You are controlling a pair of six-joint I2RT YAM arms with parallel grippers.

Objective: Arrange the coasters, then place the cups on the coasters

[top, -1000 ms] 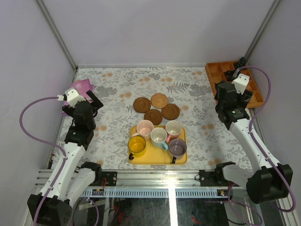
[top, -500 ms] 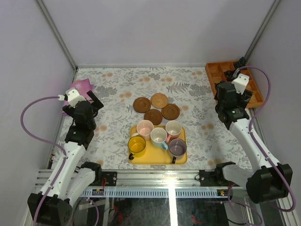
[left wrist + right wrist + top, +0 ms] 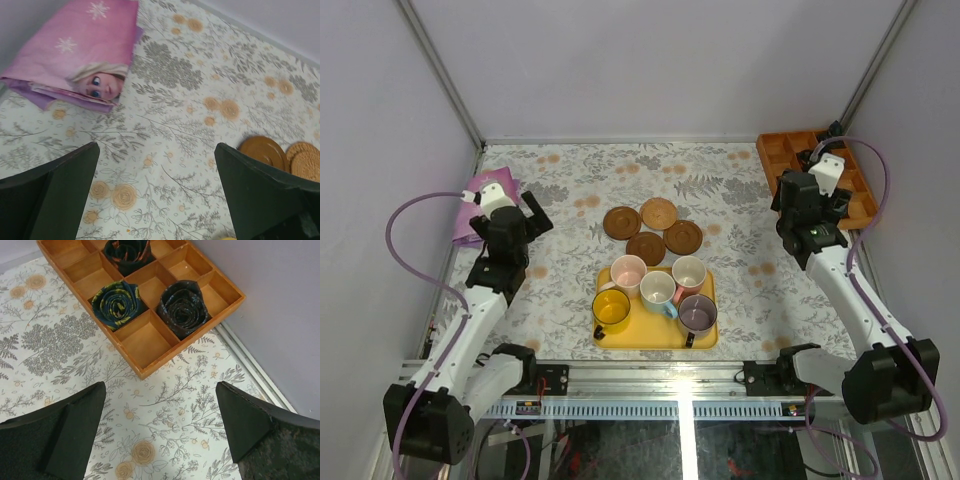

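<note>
Several round brown coasters (image 3: pixel 659 212) lie in a tight cluster on the floral cloth, just beyond the yellow tray (image 3: pixel 655 340). The tray holds the cups: pale pink (image 3: pixel 628 271), light blue (image 3: pixel 658 289), salmon (image 3: pixel 689 273), yellow (image 3: pixel 611 309) and mauve (image 3: pixel 697 313). My left gripper (image 3: pixel 533 214) hovers left of the coasters, open and empty. In the left wrist view, the left gripper (image 3: pixel 156 150) frames bare cloth, with two coasters (image 3: pixel 263 152) at its right finger. My right gripper (image 3: pixel 808 192) hangs open at the far right. In the right wrist view, the right gripper (image 3: pixel 161 387) holds nothing.
A folded pink cloth (image 3: pixel 75 45) lies at the table's left edge (image 3: pixel 480 190). An orange wooden compartment tray (image 3: pixel 145 340) holding dark fabric rolls (image 3: pixel 119 304) fills the back right corner, against the wall. Metal frame rails border the table.
My left arm has swung right and slightly forward, towards the coasters. The right arm has barely moved. Both grippers stay open.
</note>
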